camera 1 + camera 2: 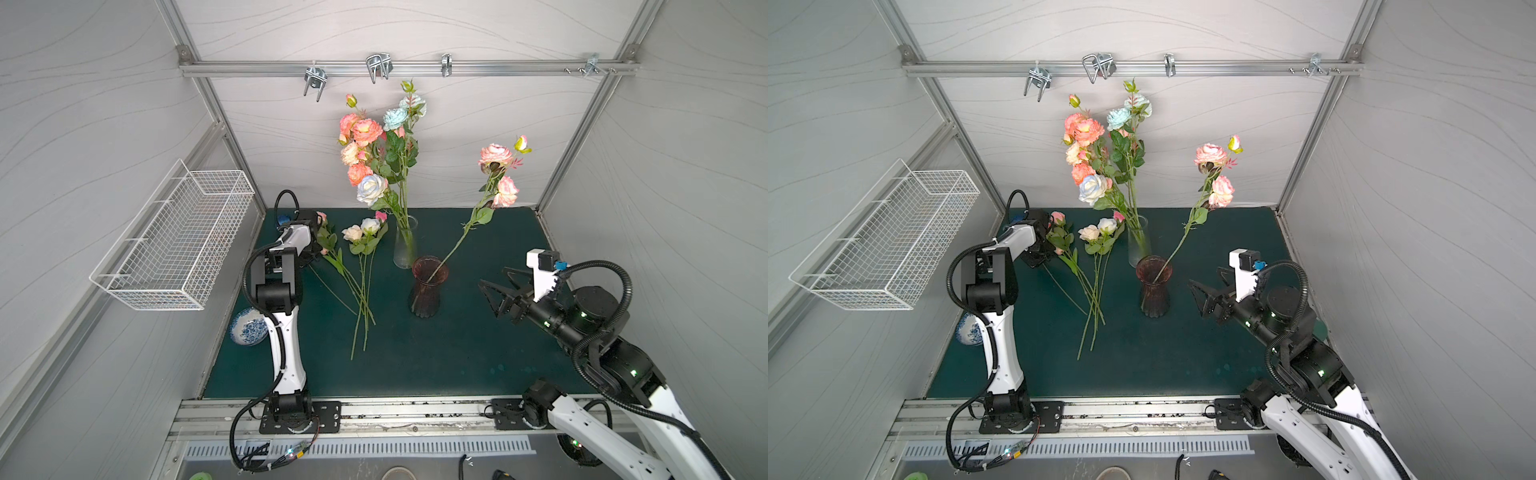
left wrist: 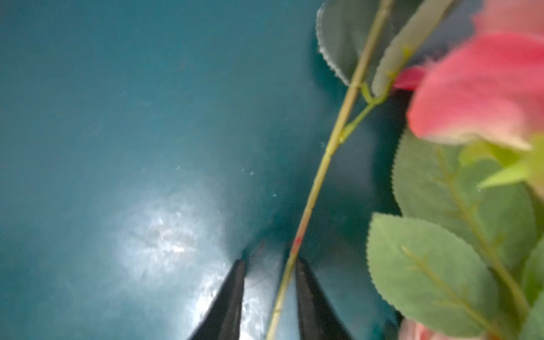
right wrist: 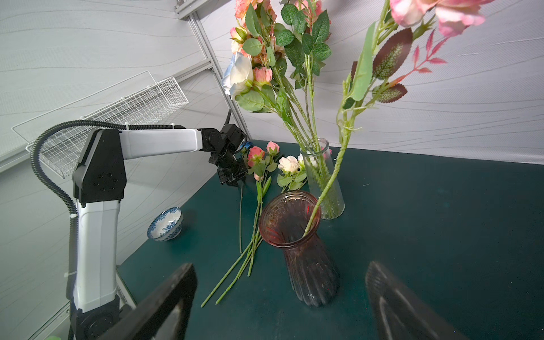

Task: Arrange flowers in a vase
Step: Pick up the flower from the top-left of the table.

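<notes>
**A:** Where are the flowers right now?

**B:** Three spots. A tall bouquet [image 1: 365, 133] of peach, pink, white and pale blue blooms stands in the clear vase [image 1: 405, 249] at the back of the green mat [image 1: 457, 353]. Just in front of it, the dark red vase [image 1: 428, 291] holds one leaning pink spray [image 1: 494, 154], with its stalk resting against the rim.

**A:** And the rest?

**B:** The loose flowers [image 1: 360, 235] lie flat on the mat, left of both vases. They're cream and white roses and pink buds, with long green stalks crossing each other as they run toward the front edge.

**A:** Left side?

**B:** The left gripper [image 2: 270, 260] is down at the mat, jaws slightly apart and straddling one thin green stem [image 2: 332, 147]. The stem touches one finger and bare mat shows between it and the other, so it's not yet pinched. A pink bud [image 2: 485, 88] and serrated leaves crowd the wrist view, blurred.

**A:** Right side?

**B:** The right gripper [image 3: 281, 265] hovers beside the dark red vase, fingers spread wide with nothing between them.
</notes>
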You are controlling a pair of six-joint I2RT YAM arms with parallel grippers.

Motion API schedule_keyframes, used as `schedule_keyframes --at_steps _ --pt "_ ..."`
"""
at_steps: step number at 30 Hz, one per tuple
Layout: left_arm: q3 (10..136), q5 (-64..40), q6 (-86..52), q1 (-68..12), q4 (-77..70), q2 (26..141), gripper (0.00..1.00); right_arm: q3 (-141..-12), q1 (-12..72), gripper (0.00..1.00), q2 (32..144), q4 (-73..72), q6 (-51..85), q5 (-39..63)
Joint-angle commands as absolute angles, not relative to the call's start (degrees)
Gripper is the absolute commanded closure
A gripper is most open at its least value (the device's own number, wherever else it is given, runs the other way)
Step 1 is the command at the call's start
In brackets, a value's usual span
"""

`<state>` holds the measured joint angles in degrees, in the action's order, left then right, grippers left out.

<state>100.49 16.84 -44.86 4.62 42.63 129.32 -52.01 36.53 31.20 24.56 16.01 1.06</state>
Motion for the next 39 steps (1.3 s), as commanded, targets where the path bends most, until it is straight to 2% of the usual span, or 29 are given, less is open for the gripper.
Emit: schedule_keyframes --at_steps 1,3,9,11,15,24,29,32,35,39 --pt "101.9 17.9 -46.1 4.8 47.0 130.4 0.88 -52.5 36.9 0.08 30.2 25.2 14.9 0.5" --pt "96.5 17.8 -46.1 4.7 43.2 126.7 1.00 -52.6 36.8 0.08 30.0 25.5 15.0 0.8" --pt "74.9 15.1 -49.7 2.1 31.6 108.7 1.00 -51.9 36.9 0.08 28.8 24.8 15.9 1.0" --pt "66.7 14.2 -51.9 -0.7 27.4 100.8 1.00 -51.8 36.9 0.09 28.7 24.5 16.3 1.5" --pt "58.3 17.4 -52.7 -9.2 25.8 86.8 1.00 -52.2 36.8 0.09 27.9 25.1 16.6 2.1" --pt "63.0 45.2 -38.2 -31.9 36.6 60.2 1.00 -52.9 36.8 0.09 26.0 25.8 16.9 2.8" --pt "70.0 55.7 -28.8 -41.0 38.2 54.0 1.00 -52.6 36.9 0.09 26.6 24.4 17.4 3.4" --pt "72.5 59.1 -19.5 -50.0 29.6 52.5 1.00 -52.6 36.9 0.09 27.2 23.8 17.5 3.5" --pt "73.4 61.1 -6.1 -60.0 12.9 54.2 1.00 -52.8 36.9 0.09 28.0 23.5 17.5 3.6" --pt "79.7 52.1 0.5 -61.9 2.2 61.5 1.00 -53.5 36.9 0.09 28.5 23.8 17.6 3.3"
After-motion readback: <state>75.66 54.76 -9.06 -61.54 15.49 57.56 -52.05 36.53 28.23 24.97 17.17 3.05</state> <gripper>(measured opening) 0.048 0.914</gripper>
